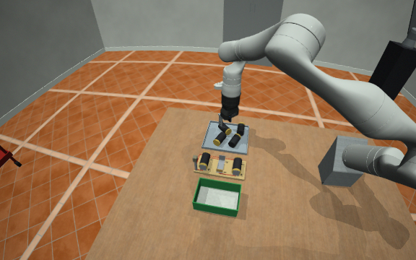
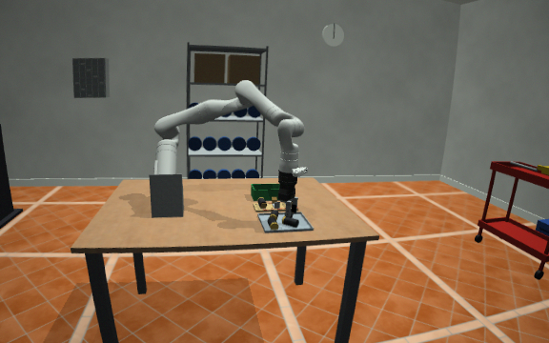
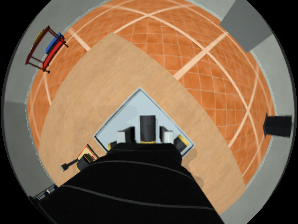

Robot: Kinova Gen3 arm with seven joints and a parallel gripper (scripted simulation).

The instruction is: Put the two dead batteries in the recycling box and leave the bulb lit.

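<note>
The open gripper (image 1: 224,125) (image 2: 292,210) (image 3: 146,134) is low over the grey-blue tray (image 1: 208,140) (image 2: 305,227) (image 3: 120,119). In the wrist view its fingers stand on both sides of a black battery (image 1: 224,128) (image 2: 291,222) (image 3: 147,125), without a visible grip. Three more batteries lie in the tray: one at its far right (image 1: 240,129), one at front left (image 1: 219,139), one at front right (image 1: 235,141). Two batteries, left (image 1: 204,160) and right (image 1: 237,165), are on the tan holder board (image 1: 212,170). The green recycling box (image 1: 215,209) (image 2: 265,192) stands upright with no battery visible inside. Whether the bulb is lit cannot be told.
A small grey upright part (image 1: 195,162) stands at the board's left end, and a grey block (image 1: 221,162) is between its batteries. The board lies between tray and box on the wooden table (image 1: 150,202) (image 2: 132,229). The arm's grey base block (image 1: 332,162) (image 2: 166,196) is off to one side.
</note>
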